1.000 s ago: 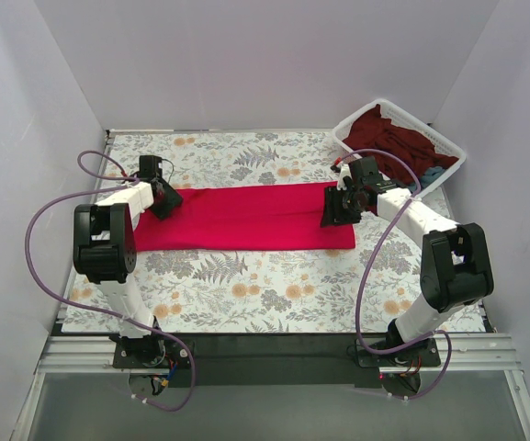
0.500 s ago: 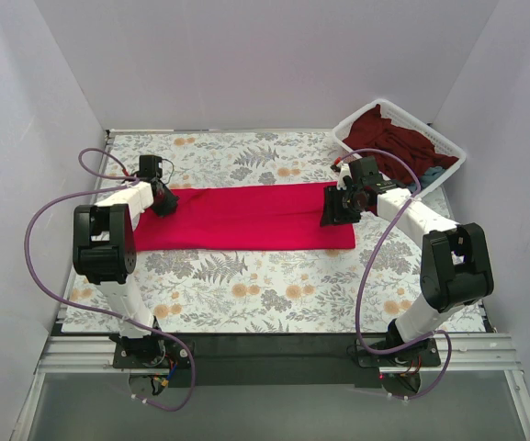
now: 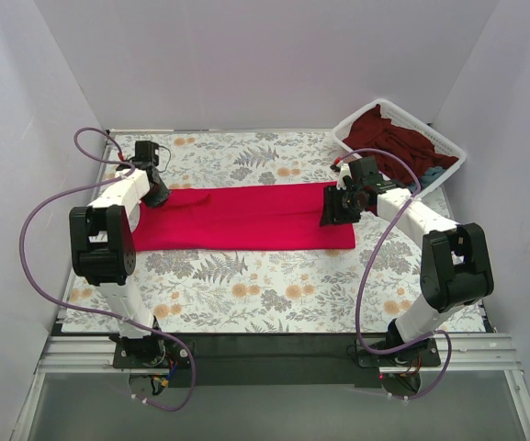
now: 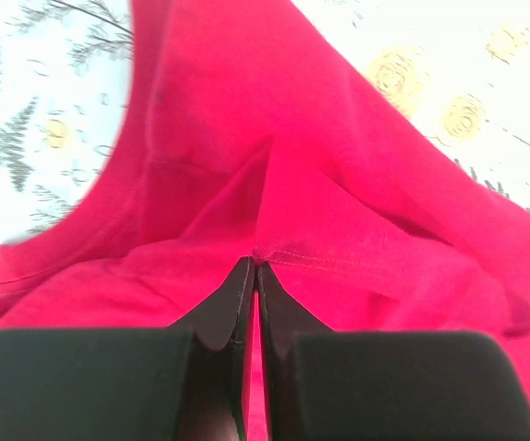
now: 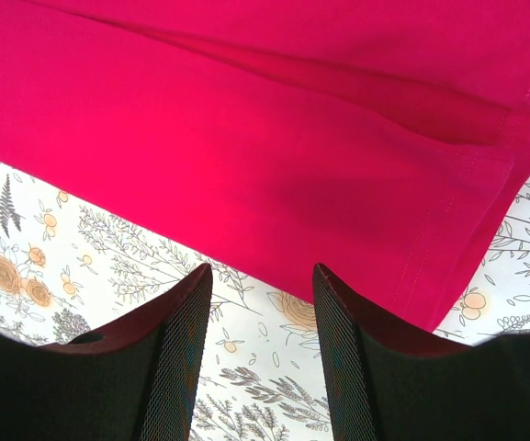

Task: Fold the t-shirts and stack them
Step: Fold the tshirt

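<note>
On the flower-printed table (image 3: 246, 289), seen from above, a crimson t-shirt (image 3: 246, 216) is lying flat as a long band running from 9 o'clock to 3 o'clock. The left gripper (image 3: 157, 195) is sitting at the band's 9 o'clock end and the right gripper (image 3: 333, 213) at its 3 o'clock end. A white mesh basket (image 3: 450, 147) is standing at the table's 2 o'clock corner, holding a dark maroon t-shirt (image 3: 389, 133) and a sliver of teal cloth (image 3: 433, 173).

In the left wrist view, the black fingers (image 4: 237, 303) are pressing together on a stitched hem of the crimson t-shirt (image 4: 338, 184), pinching it, with the cloth bunching into folds that are fanning out toward 12 o'clock.

In the right wrist view, the fingers (image 5: 177, 349) are standing spread and gripping nothing, poised over the floral print just at 6 o'clock of the shirt's seamed edge (image 5: 292, 138); they are not touching the table
</note>
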{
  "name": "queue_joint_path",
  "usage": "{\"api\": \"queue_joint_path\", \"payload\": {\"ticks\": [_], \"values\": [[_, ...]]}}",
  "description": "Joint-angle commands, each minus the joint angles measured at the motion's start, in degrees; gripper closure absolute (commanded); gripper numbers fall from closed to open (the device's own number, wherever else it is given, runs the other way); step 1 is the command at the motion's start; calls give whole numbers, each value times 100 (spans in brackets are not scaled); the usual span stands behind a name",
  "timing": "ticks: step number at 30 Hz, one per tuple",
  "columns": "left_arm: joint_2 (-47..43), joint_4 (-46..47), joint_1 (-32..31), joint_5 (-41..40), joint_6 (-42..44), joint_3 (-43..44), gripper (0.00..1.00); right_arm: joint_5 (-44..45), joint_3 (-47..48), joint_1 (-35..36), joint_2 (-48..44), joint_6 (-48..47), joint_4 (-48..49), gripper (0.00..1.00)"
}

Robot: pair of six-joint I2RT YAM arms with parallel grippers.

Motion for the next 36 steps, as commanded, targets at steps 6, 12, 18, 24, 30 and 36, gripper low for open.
{"api": "queue_joint_path", "payload": {"ticks": [6,12,18,24,30,36], "values": [[149,-479,10,-507,180,327,100,-108,2,17,-38,-75,131,45],[369,-471,10,-621,180,327,98,-117,-34,17,-55,-84,131,45],[527,-295,10,-718,128,537,94,-117,-42,17,-46,-93,139,45],[633,83,10,-542,84,731,85,-108,-51,25,-55,-102,131,45],[607,109,10,-524,84,776,59,-82,-69,17,-90,-102,139,45],[-69,109,-172,-568,-188,469,48,-91,-51,17,-73,-93,131,45]]}}
